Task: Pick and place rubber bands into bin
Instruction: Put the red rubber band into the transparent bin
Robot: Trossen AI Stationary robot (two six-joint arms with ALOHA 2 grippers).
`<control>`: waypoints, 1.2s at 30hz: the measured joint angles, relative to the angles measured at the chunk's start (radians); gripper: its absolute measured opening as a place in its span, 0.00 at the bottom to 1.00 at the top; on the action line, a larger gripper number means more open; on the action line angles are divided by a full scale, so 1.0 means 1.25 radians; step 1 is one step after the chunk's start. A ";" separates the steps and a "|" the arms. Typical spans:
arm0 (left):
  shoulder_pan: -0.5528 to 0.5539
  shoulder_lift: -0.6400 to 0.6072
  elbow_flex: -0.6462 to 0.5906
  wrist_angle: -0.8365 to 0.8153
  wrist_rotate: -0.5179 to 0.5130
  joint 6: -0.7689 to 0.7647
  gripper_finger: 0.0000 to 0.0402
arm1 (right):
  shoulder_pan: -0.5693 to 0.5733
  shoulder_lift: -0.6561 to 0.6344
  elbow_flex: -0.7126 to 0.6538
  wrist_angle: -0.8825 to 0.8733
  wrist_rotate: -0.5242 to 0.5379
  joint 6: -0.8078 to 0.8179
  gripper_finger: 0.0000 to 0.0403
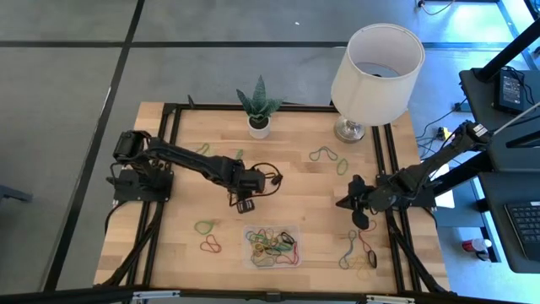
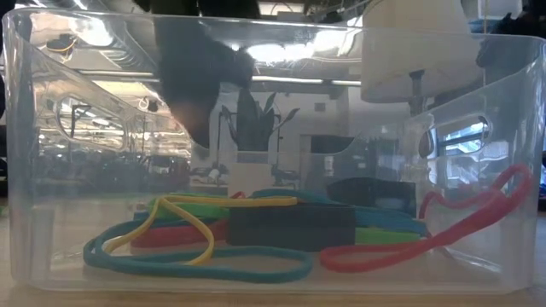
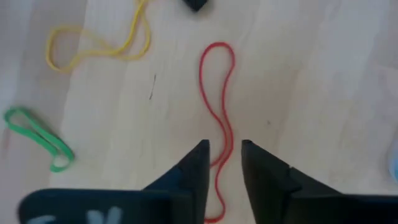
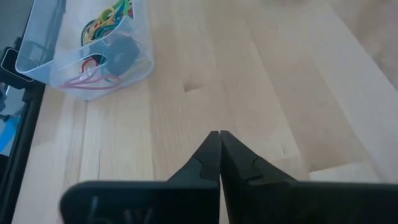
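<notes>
The bin [image 1: 272,245], a clear shallow tray, stands near the table's front edge and holds several rubber bands [image 2: 205,247] in teal, yellow, red and green, plus a black block [image 2: 290,226]. My left gripper [image 1: 245,203] hangs above the wood just left of and behind the bin, pointing steeply down, fingers open [image 3: 224,155]. In the left wrist view a red rubber band [image 3: 217,93] lies flat on the table and shows through the gap between them; a yellow band [image 3: 99,46] and a green band [image 3: 37,134] lie beside it. My right gripper [image 1: 353,203] waits shut [image 4: 219,149] at the right, empty.
A white plant pot [image 1: 259,127] and a lamp [image 1: 375,67] stand at the far edge. Loose bands lie near the lamp [image 1: 327,156], at the front right [image 1: 359,253] and left of the bin [image 1: 207,236]. Bare wood lies between the two grippers.
</notes>
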 joint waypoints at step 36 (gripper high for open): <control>-0.006 -0.004 -0.264 0.326 0.026 0.138 0.22 | 0.000 0.001 0.000 0.042 0.052 0.275 0.02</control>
